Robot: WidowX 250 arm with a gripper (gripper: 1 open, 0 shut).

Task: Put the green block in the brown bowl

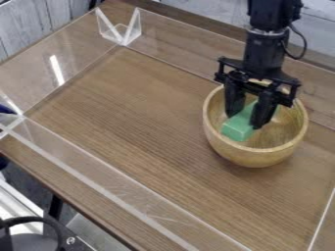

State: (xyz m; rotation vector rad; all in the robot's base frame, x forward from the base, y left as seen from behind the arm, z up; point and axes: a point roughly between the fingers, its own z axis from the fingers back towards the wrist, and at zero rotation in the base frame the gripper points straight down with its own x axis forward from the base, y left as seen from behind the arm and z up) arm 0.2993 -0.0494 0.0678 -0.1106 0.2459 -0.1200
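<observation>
Wood-grain tabletop (118, 118) fenced by low clear acrylic walls (53, 69), with a small clear bracket (120, 27) at the far corner. One black arm comes down from the top right, and its gripper (253, 115) points steeply down into the brown bowl (262, 149), which sits near the right edge of the table. The green block (238, 127) is between the dark fingers (268, 108), which are clamped on its sides at partial spread. The block is inside the bowl's rim, tilted, low over the floor; whether its bottom corner touches the wood cannot be told from this view.

Step in hand: placement, late stage. The carry looks done and the block is over the target. The next move likely calls for spreading the fingers to let go, then lifting straight up so the fingers clear the thick rim without knocking the bowl.
</observation>
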